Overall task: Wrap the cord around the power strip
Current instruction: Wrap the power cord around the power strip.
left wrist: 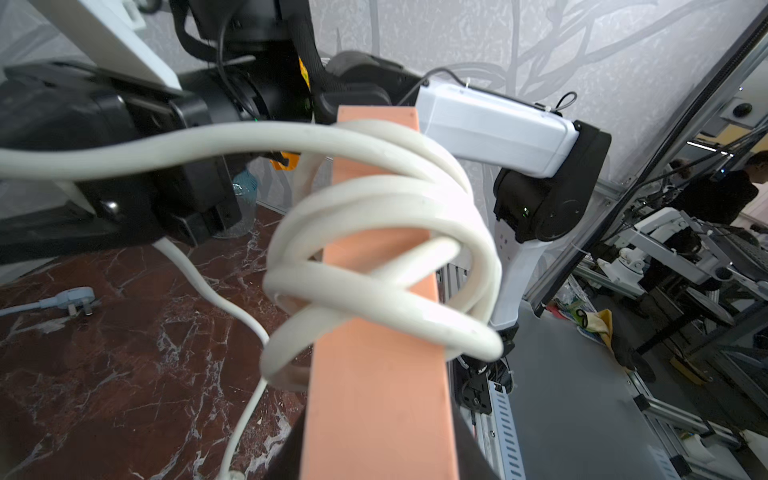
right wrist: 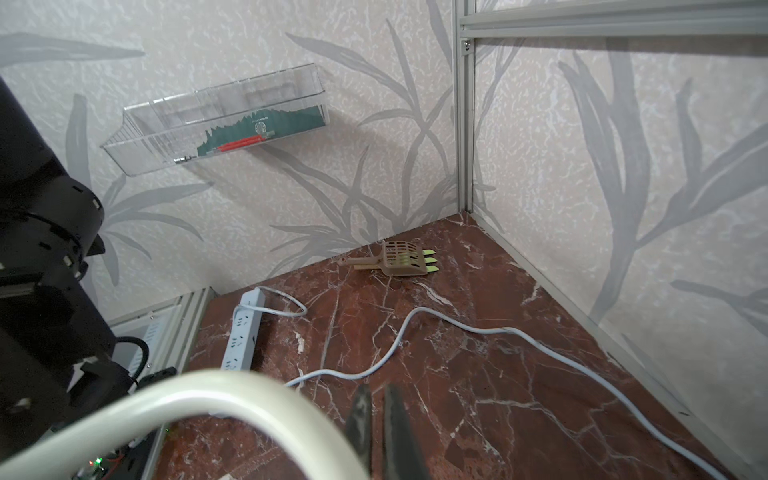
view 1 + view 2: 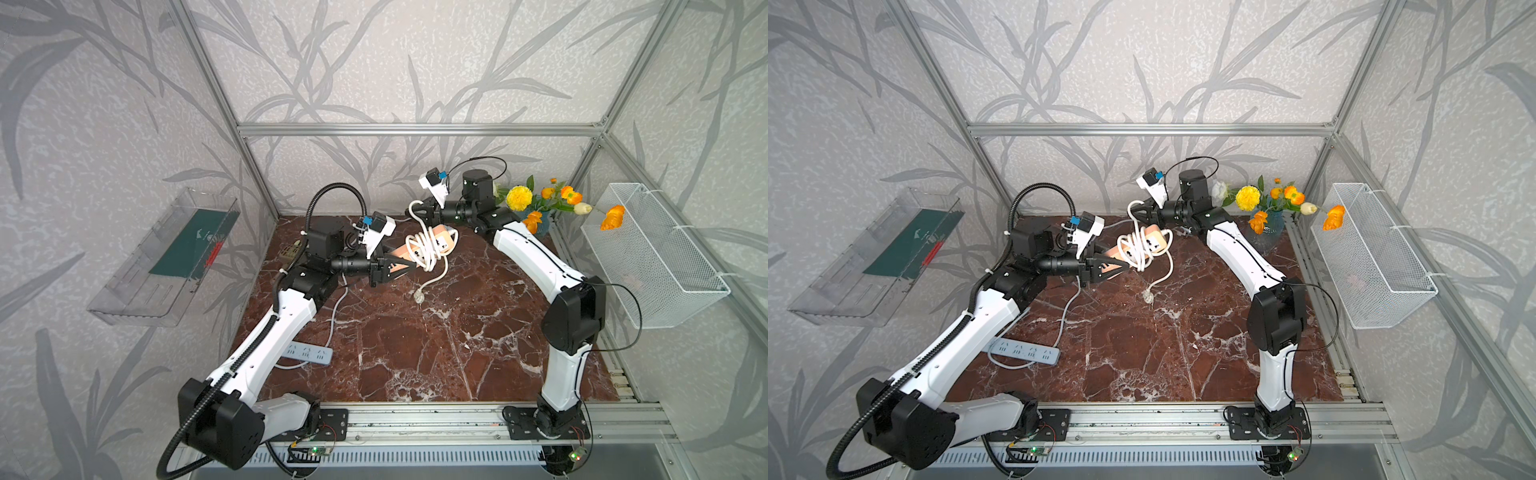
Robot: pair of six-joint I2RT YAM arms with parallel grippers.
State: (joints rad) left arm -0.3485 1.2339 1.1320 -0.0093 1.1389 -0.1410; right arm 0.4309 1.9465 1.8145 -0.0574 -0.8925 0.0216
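Left of centre in a top view, the left gripper [image 3: 399, 266] is clamping the raised strip [image 3: 442, 243] by its end. The cord [image 3: 422, 245] is coiling round its middle; the right gripper [image 3: 420, 210], jaws clenched, is hooking a loop. Winding is likely finishing: slack toward the plug [image 3: 418, 296] needs wrapping next.

left tool [image 3: 1116, 266] clamped on one end of the peach power strip [image 3: 1156, 243], strip held at a slant over the worktop [image 3: 1183, 353]. white cord [image 3: 1129, 246] looped several turns around its middle. right tool [image 3: 1139, 211] pinched on a cord loop just behind the strip. loose tail drops down, plug [image 3: 1147, 296] lying on the marble. blue-grey strip [image 3: 1025, 351] with a thin cable lies flat by the left arm. vase of flowers [image 3: 1268, 208] in the back right corner.
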